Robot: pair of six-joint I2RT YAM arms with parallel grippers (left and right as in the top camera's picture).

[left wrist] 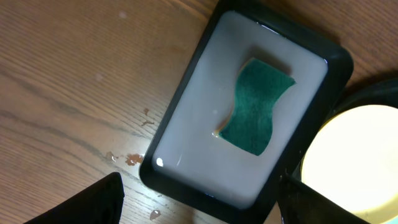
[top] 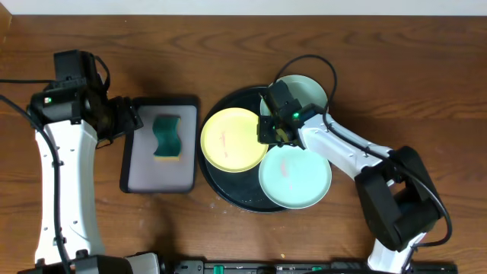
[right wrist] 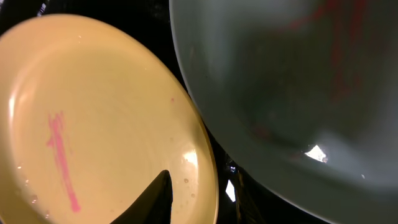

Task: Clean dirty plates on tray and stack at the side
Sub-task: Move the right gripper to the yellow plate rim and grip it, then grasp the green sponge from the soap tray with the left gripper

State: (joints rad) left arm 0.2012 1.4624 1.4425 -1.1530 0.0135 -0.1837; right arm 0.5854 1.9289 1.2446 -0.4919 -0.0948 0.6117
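Observation:
The large round black tray (top: 228, 186) holds three plates: a pale yellow plate (top: 232, 139) on its left, one aqua plate (top: 295, 176) at the front right and another aqua plate (top: 310, 91) at the back. My right gripper (top: 274, 131) hangs low over the yellow plate's right rim. In the right wrist view it is closing (right wrist: 205, 199), with one finger over the yellow plate (right wrist: 93, 118), which bears a pink smear. An aqua plate (right wrist: 292, 87) with red smears lies beside it. My left gripper (top: 128, 118) is open and empty (left wrist: 199, 208).
A rectangular grey tray with a black rim (top: 144, 171) lies left of the round tray and holds a green sponge (top: 169, 137). In the left wrist view the sponge (left wrist: 256, 106) sits in that tray (left wrist: 199, 143). Small wet spots (left wrist: 130, 159) dot the wooden table.

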